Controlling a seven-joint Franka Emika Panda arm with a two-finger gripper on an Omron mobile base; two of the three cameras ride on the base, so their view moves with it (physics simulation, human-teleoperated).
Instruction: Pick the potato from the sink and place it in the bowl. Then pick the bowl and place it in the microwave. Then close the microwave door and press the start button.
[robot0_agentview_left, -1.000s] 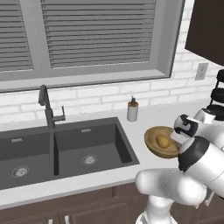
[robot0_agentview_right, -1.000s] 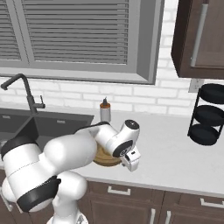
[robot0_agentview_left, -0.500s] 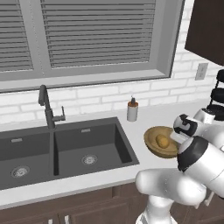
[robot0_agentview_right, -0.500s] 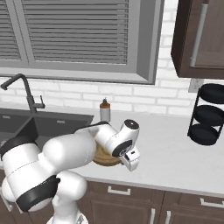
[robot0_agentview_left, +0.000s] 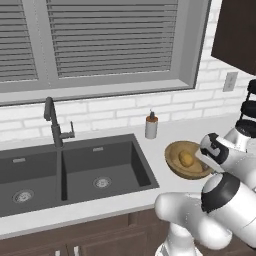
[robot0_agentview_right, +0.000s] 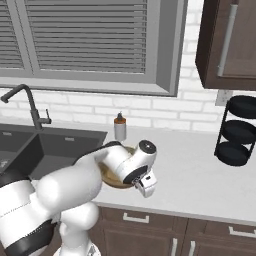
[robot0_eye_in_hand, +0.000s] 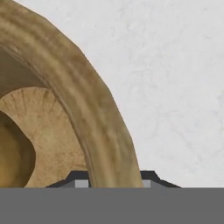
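1 claw (robot0_eye_in_hand: 114, 177) grips the unlabelled bowl (robot0_agentview_left: 176, 165) rim.

The round tan-brown wooden bowl (robot0_agentview_left: 176, 168) shows streaky grain; the small oval potato (robot0_agentview_left: 186, 159) is yellowish-brown. The rectangular sink (robot0_agentview_left: 75, 172) is dark grey, the stone counter (robot0_agentview_right: 200, 172) pale mottled grey.

Before me runs a pale speckled counter (robot0_agentview_left: 125, 200) with the dark two-basin sink (robot0_agentview_left: 75, 170) set into it; on it rests the wooden bowl (robot0_agentview_left: 176, 165), a soap bottle (robot0_agentview_left: 151, 125) near the sink's back corner; a black tiered rack (robot0_agentview_right: 239, 131) stands well apart at my right.
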